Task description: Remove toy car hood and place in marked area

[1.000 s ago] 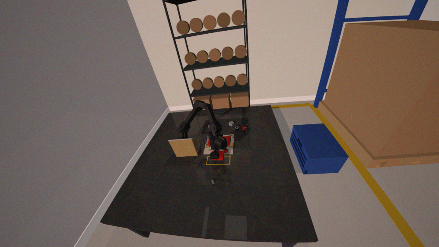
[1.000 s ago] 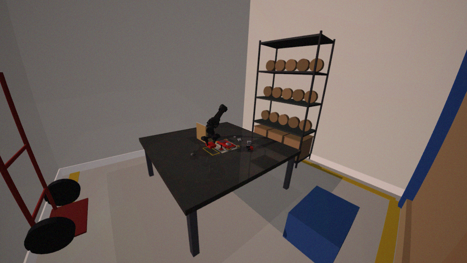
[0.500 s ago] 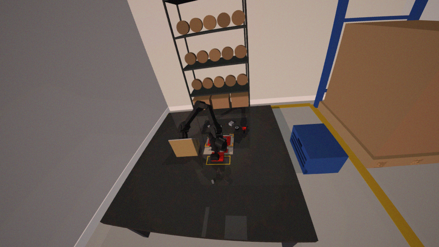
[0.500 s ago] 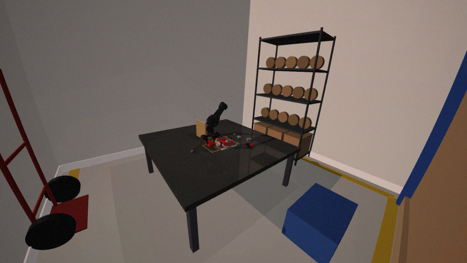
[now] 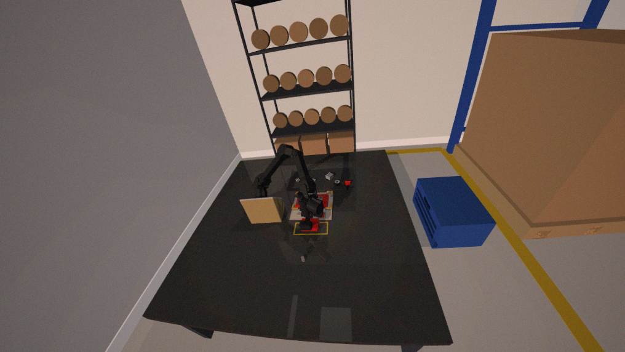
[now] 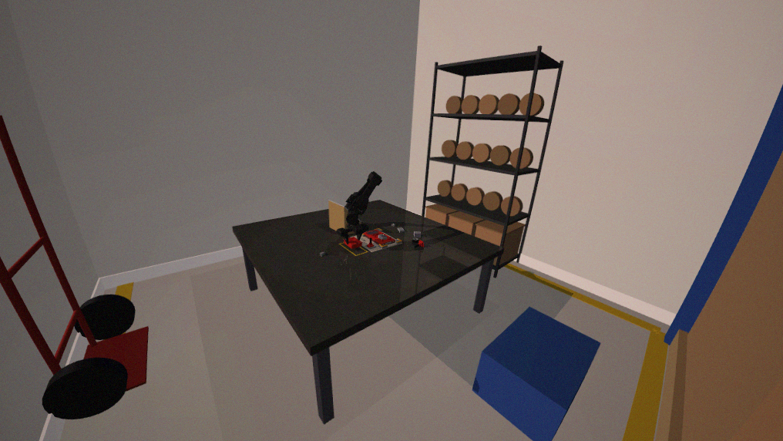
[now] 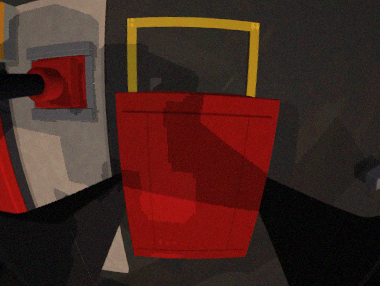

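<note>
Overhead, arm folded down, hand (image 5: 308, 223) clamped on red hood (image 7: 195, 175), above yellow marked area (image 7: 193, 22).

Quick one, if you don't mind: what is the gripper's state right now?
Gripper: shut on the red hood, held over the yellow marked area, not yet released.

The arm (image 5: 291, 167) is matte black throughout: slim boxy links, bulkier rounded joints, and a blocky black hand (image 5: 307, 221).
</note>
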